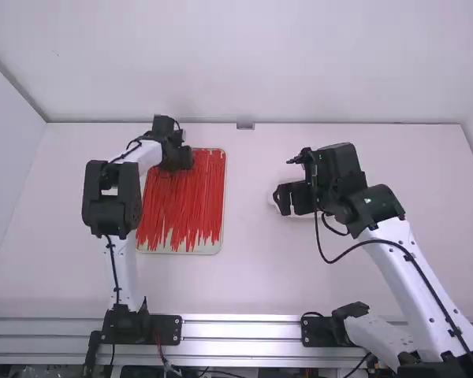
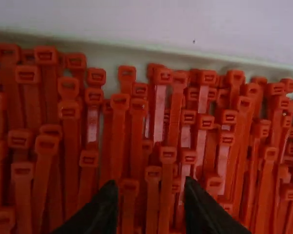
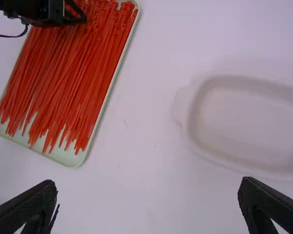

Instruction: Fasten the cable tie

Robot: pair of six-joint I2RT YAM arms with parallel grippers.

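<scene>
Your white bench carries two things: a pale tray left of the middle and a white dish well apart to its right. The left arm reaches up along the tray and hangs its gripper over the far end, pointing down, with its fingers a modest gap apart and holding nothing. The right arm bends in from its base and holds its gripper above the bench beside the dish, its fingers spread wide and also empty. The tray is packed with orange cable ties, lying roughly parallel and overlapping, with their square heads bunched at the end under the left gripper and their tails running back toward the arms. No tie is lifted yet, so I judge you are at the picking stage. Expect each tie to be very light, springy along its length and slick, and neighbours are likely to drag along with it. Take hold just behind a head that sits on top, where the strap is thickest.
</scene>
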